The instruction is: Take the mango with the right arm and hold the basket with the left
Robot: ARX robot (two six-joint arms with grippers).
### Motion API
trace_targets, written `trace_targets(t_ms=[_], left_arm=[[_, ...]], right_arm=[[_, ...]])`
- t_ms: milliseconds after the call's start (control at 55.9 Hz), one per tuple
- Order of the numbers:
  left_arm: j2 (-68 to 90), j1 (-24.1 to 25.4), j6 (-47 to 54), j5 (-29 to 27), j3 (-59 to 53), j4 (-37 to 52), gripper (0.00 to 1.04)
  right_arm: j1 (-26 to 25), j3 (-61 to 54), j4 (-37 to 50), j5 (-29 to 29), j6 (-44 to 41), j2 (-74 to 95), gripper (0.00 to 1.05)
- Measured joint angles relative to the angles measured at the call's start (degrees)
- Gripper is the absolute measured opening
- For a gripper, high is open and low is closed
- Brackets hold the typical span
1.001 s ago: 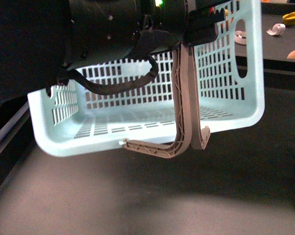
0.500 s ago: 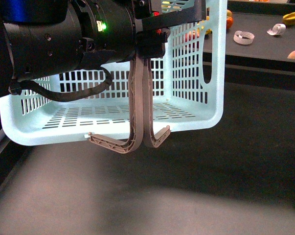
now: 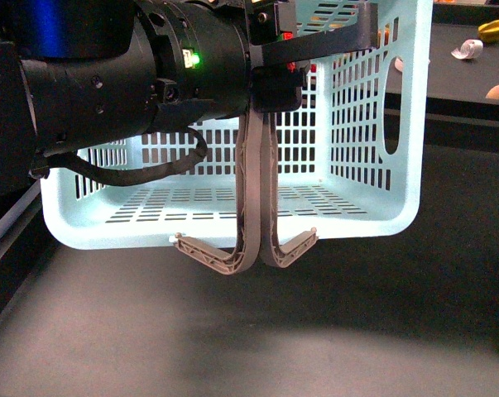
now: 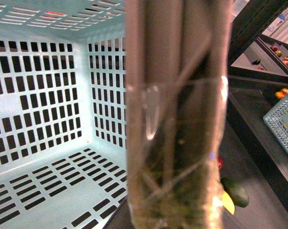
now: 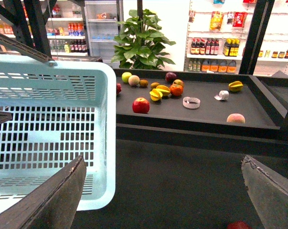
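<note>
Grips grey-brown ribbed handles (image 3: 257, 190) of pale aqua slotted plastic basket (image 3: 410, 165) in clamped left gripper (image 3: 270, 87); next calls for reaching splayed, empty right gripper (image 5: 163, 191) toward smooth yellow-orange mango (image 5: 162, 89), well apart on dark counter (image 5: 201, 114).

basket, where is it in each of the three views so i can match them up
Front view: the basket fills the centre, hanging by its handles from the left pincer.
Left wrist view: its slotted inner walls and base show behind the close-up taped handles.
Right wrist view: one rounded corner fills the foreground, with the fruit counter beyond.
Shared landmark: the grey-brown handles.
</note>
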Motion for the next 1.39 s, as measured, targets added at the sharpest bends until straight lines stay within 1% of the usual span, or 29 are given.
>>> trace_targets(t_ms=[125,250,393,554,786,1394], left_arm=[[-0.3,-0.7,-0.7,3.0,-0.1,-1.0,0.06],[-1.1,-1.4,-0.7,4.1,0.0,-5.4,0.06],[-1.1,-1.7,-2.7,5.8,0.2,-6.4,0.06],[-1.6,-1.7,-3.1,5.4,0.9,-8.2,0.06],[-1.6,-1.5,-3.2,2.5,0.9,-8.7,0.06],[-1.6,-1.5,-3.2,2.6,0.9,-8.7,0.06]], right_arm=[[0.0,0.0,0.0,0.0,0.0,0.0,0.97],[0.0,0.0,0.0,0.0,0.0,0.0,0.97],[0.0,0.0,0.0,0.0,0.0,0.0,0.97],[0.0,0.0,0.0,0.0,0.0,0.0,0.97],[0.0,0.0,0.0,0.0,0.0,0.0,0.97],[0.0,0.0,0.0,0.1,-0.1,0.0,0.97]])
